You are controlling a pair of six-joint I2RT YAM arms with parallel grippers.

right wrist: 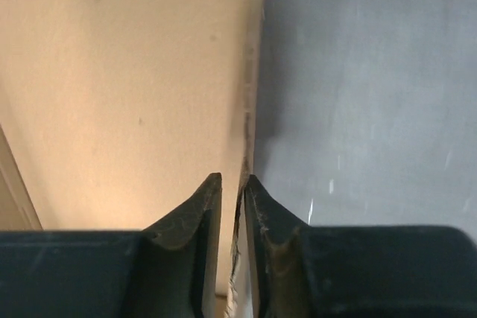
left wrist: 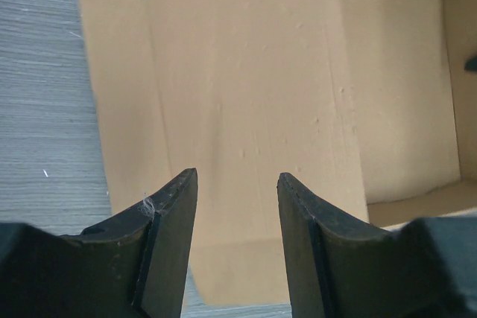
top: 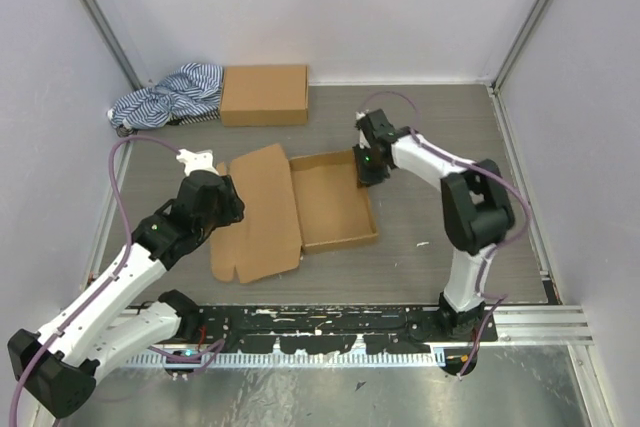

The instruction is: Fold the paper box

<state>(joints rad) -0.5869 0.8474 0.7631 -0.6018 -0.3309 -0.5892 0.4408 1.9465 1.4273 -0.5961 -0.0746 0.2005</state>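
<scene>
The paper box (top: 335, 209) lies open between my arms, lid (top: 262, 212) flat to the left; my right gripper (right wrist: 232, 180) is slightly open at its right wall, not gripping it, while my left gripper (left wrist: 237, 180) hovers open above the lid.

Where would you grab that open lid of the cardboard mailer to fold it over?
Probably its free left edge, approached from the left: the lid is thin, lies nearly flat and hinges at the tray, so that edge lifts easiest.

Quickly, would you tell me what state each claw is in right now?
Left claw: open, empty.
Right claw: slightly open at the box wall.
</scene>
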